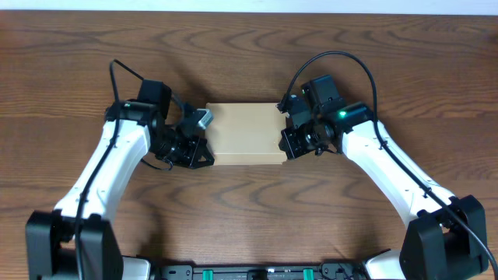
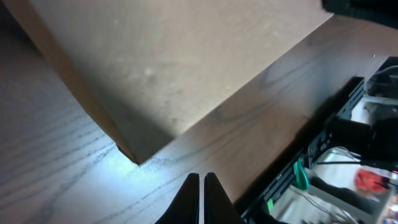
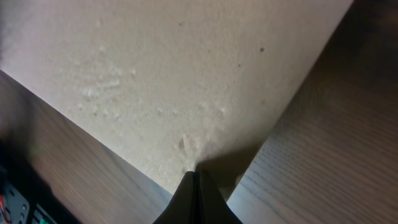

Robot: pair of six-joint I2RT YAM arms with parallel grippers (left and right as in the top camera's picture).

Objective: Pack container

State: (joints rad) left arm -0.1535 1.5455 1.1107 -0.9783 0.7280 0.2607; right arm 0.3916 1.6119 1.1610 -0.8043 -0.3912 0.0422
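Two arms, one on each end. The left gripper (image 2: pixel 200 178) has its fingers pressed together, hanging just off a corner of the container (image 1: pixel 245 134) without touching it. That tan box sits flat mid-table (image 1: pixel 249 210), top closed. At its right end, the right gripper (image 3: pixel 193 175) is pinched together too, tips over the cardboard top near its edge - can't tell if they touch.
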